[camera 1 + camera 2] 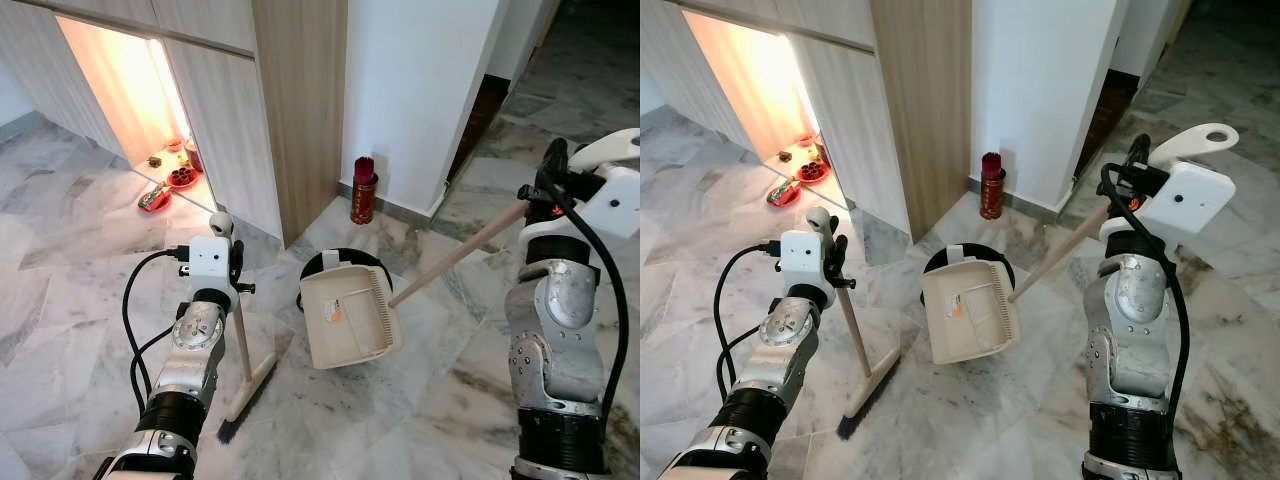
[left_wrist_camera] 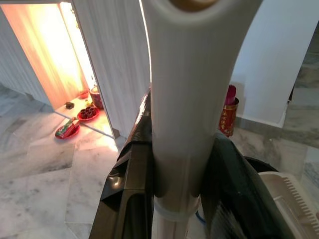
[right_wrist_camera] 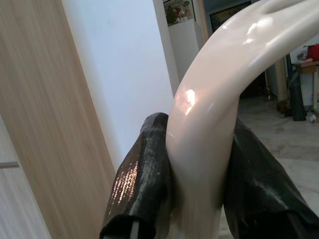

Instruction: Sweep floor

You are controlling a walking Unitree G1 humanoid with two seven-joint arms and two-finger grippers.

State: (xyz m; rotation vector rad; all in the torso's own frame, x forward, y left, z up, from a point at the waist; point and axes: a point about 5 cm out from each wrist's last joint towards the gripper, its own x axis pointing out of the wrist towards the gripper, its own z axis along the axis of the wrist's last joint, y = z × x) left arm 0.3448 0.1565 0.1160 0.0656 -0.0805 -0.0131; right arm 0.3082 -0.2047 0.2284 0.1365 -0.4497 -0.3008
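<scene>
Below the left gripper (image 1: 232, 262), clamped on the broom (image 1: 247, 385) handle, the bristles touch the floor (image 1: 420, 420); the dustpan (image 1: 346, 315) hangs beyond, lifted, so debris could slip under it. Between the right gripper's (image 3: 199, 199) fingers (image 3: 142, 184), the dustpan's glossy handle could twist.

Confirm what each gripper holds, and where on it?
Left gripper is shut on the broom, near the top of its handle. Right gripper is shut on the dustpan, at its handle's looped end.
</scene>
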